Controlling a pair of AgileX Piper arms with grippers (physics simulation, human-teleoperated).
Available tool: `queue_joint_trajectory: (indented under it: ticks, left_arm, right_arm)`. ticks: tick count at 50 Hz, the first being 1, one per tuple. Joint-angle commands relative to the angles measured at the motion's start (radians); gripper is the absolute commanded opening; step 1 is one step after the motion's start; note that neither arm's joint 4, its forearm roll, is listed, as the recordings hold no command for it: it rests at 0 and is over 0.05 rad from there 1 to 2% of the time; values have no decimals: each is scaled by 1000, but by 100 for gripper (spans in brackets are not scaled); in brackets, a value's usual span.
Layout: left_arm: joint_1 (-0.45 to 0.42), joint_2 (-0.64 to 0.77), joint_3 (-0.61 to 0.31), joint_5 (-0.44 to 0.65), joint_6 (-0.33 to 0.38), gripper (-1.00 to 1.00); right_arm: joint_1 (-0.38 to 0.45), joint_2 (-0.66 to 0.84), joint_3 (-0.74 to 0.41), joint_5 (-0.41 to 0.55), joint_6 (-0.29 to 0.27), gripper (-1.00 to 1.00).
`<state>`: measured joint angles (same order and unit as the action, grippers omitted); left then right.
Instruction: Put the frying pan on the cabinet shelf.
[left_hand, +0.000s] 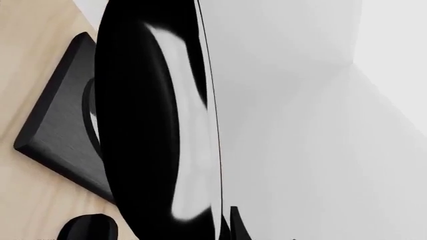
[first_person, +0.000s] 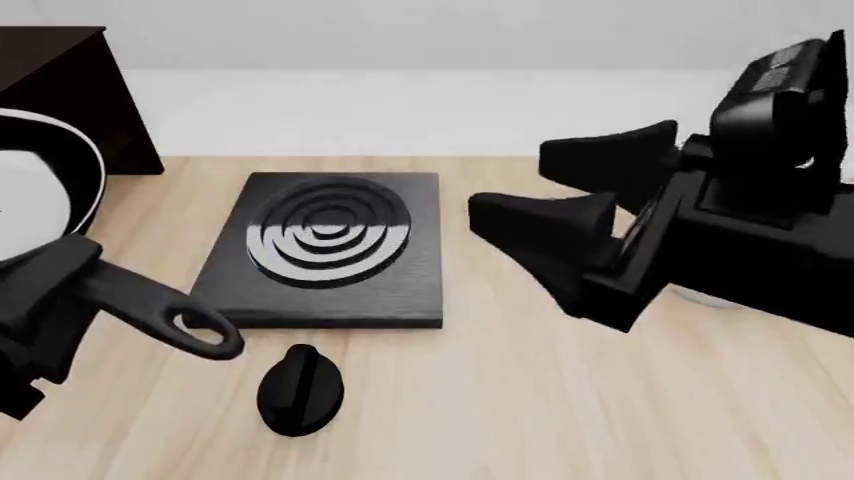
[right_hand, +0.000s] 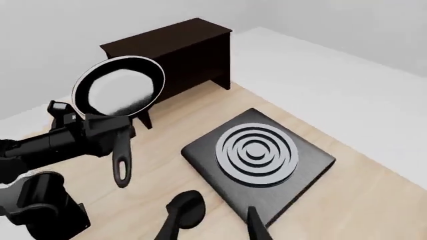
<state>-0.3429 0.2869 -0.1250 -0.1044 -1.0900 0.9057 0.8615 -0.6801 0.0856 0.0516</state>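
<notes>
The frying pan (first_person: 47, 185) is off the table at the far left, tilted, with its pale inside showing, and it also shows in the right wrist view (right_hand: 120, 87). My left gripper (first_person: 54, 285) is shut on its long handle, whose holed end (first_person: 200, 332) sticks out toward the table's middle. The pan crosses the middle of the left wrist view (left_hand: 153, 125). The dark brown cabinet (first_person: 67, 90) stands just behind the pan, with its flat top board (right_hand: 167, 37) level with the pan. My right gripper (first_person: 561, 225) is open and empty, above the table right of the stove plate.
A square black stove plate (first_person: 327, 250) with concentric rings lies mid-table. A black knob (first_person: 300, 390) lies in front of it. A white bowl (first_person: 701, 296) is mostly hidden behind my right arm. The wooden table (first_person: 467, 420) ends at a white floor beyond.
</notes>
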Motion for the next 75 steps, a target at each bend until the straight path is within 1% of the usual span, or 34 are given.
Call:
queue_joint_trajectory:
  ticks: [1,2,5,6,7,8,9,11,13,15,17,21,25,26,27,34,37,41,45,50,53,56,59,62,66,68,69,71,73,75]
  left_arm:
    - [-5,-2,-5,-34,3,-100]
    - [-5,-3,-7,-31,4,-100]
    - [-8,-7,-11,-25,6,-100]
    - [-6,-8,-11,-24,5,-100]
    - [-7,-11,-10,-23,5,-100]
    - [-8,-13,-11,-21,6,-100]
    - [-9,-14,-12,-19,8,-100]
    - [-10,-14,-14,-17,7,-100]
    - [-9,-12,-24,-14,12,-100]
    - [-7,-8,-33,-13,13,-100]
    - [-7,-3,-41,-14,12,-100]
    - [-9,17,-76,-12,22,-100]
    - [-1,33,-90,-20,21,-100]
    - [10,62,-91,-60,2,-100]
    - [23,77,-95,-75,1,-100]
    - [47,176,-127,-150,-11,-100]
    - [71,228,-136,-196,-42,-100]
    - [101,281,-187,-193,-21,-100]
    - [125,322,-226,-200,-27,-100]
    - [154,375,-323,-163,-3,-100]
    - [167,412,-357,-169,-21,-100]
    - [186,444,-373,-183,-29,-100]
    - [210,474,-390,-200,-52,-100]
    - [230,499,-426,-184,-43,-100]
    - [258,537,-457,-191,-59,-100]
    - [277,557,-463,-205,-80,-100]
    - [277,557,-463,-205,-80,-100]
    - [294,587,-458,-233,-129,-100]
    - [299,589,-463,-233,-124,-100]
    - [308,592,-463,-234,-128,-100]
  right_arm:
    - [-149,-297,202,-21,7,100]
    - [-177,-332,218,-14,11,100]
    - [-203,-375,257,-21,32,100]
    - [-263,-438,265,15,-5,100]
    - [-291,-486,267,33,5,100]
    - [-296,-502,268,41,11,100]
    - [-302,-526,267,51,2,100]
    - [-300,-556,266,60,20,100]
    - [-294,-588,270,66,-28,100]
    - [-323,-632,271,91,-18,100]
    - [-314,-628,288,84,-7,100]
    - [-310,-634,304,75,-5,100]
    - [-307,-641,293,80,-12,100]
    - [-308,-640,283,88,-14,100]
    - [-314,-650,278,96,-10,100]
    - [-334,-670,285,115,4,100]
    - [-335,-671,283,118,5,100]
    - [-328,-662,286,108,3,100]
    - [-327,-661,291,103,3,100]
    - [-328,-662,287,108,1,100]
    - [-330,-663,288,108,4,100]
    - [-332,-661,296,103,6,100]
    - [-333,-661,296,104,4,100]
    - [-334,-664,292,110,5,100]
    - [-335,-664,293,110,7,100]
    - [-329,-649,298,100,-17,100]
    - [-328,-649,298,100,-17,100]
    - [-333,-651,304,96,4,100]
    - [-327,-644,304,91,-6,100]
    - [-329,-646,300,95,-4,100]
